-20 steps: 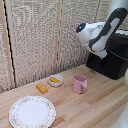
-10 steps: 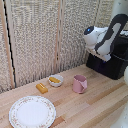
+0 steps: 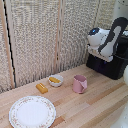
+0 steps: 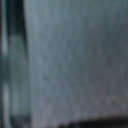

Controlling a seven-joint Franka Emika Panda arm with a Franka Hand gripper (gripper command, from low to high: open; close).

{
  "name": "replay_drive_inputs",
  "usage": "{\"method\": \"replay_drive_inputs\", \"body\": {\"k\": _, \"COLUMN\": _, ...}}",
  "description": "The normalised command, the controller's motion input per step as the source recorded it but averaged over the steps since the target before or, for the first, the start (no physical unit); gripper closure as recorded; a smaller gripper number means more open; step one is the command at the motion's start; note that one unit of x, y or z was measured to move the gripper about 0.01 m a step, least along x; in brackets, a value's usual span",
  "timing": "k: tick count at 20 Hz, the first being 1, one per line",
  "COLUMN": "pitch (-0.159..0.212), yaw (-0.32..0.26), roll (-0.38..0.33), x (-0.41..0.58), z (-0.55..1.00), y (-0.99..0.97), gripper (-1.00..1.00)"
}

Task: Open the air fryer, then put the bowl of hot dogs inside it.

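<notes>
The black air fryer (image 3: 111,66) stands at the exterior view's right edge, on the wooden table. The white end of my arm (image 3: 98,39) hangs right against its upper front. My gripper's fingers are hidden there, so I cannot tell their state. The handle and the interior cannot be made out. The wrist view is only a blurred grey surface seen up close. The small white bowl (image 3: 55,80) with orange-yellow hot dogs (image 3: 53,79) sits mid-table, well to the exterior view's left of the fryer.
A pink mug (image 3: 79,84) stands between the bowl and the fryer. One loose orange piece (image 3: 42,88) lies beside the bowl. A large floral-rimmed plate (image 3: 32,111) rests near the front. A woven screen (image 3: 45,35) backs the table.
The arm's end has shifted toward the exterior view's right and a little lower, closer to the air fryer. The bowl, mug and plate have not moved.
</notes>
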Motion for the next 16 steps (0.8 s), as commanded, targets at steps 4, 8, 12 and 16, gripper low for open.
{"method": "replay_drive_inputs", "body": {"k": 4, "pitch": 0.172, "yaw": 0.0, "roll": 0.039, "x": 0.122, "z": 0.1, "y": -0.07, "gripper": 1.0}}
{"method": "replay_drive_inputs", "body": {"k": 8, "pitch": 0.226, "yaw": -0.008, "roll": 0.091, "x": 0.155, "z": 0.36, "y": -0.01, "gripper": 1.0}}
{"method": "replay_drive_inputs", "body": {"k": 12, "pitch": 0.237, "yaw": -0.014, "roll": 0.17, "x": 0.168, "z": 0.4, "y": 0.05, "gripper": 1.0}}
{"method": "replay_drive_inputs", "body": {"k": 16, "pitch": 0.183, "yaw": 0.0, "roll": 0.178, "x": 0.055, "z": 0.43, "y": 0.38, "gripper": 1.0}}
